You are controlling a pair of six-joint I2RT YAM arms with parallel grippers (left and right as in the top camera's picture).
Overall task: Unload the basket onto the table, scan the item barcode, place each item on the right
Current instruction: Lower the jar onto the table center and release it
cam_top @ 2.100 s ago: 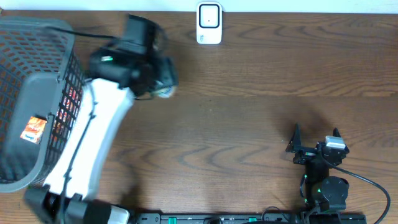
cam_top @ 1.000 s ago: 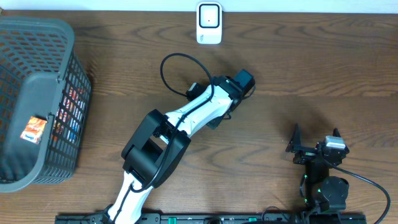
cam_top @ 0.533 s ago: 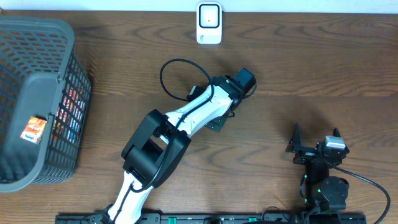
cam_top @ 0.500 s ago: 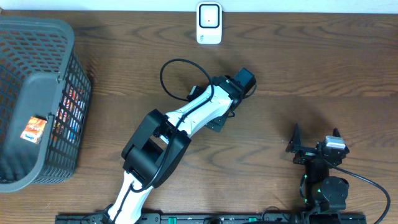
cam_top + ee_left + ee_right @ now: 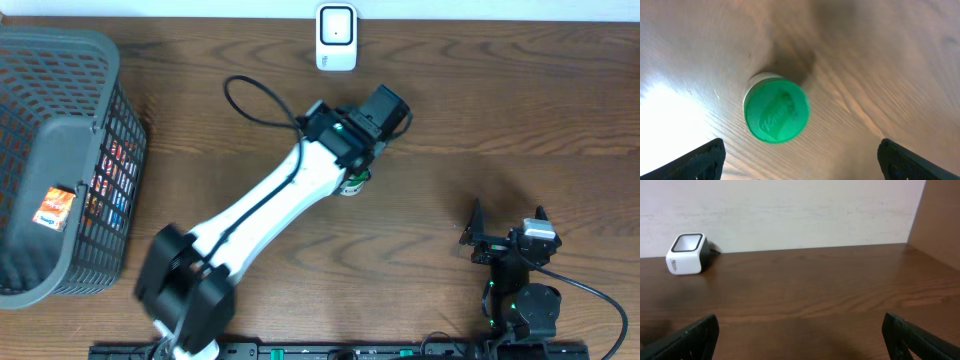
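dark wood table [image 5: 500, 120], white scanner [image 5: 336, 37], pale wall [image 5: 790, 210]

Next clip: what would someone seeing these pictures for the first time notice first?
The white left arm, stretched diagonally across the wooden table, catches the eye first. Its open left gripper hovers over a green-lidded container standing near the table's middle. Next come the grey mesh basket at the left edge and the small white scanner at the far edge.
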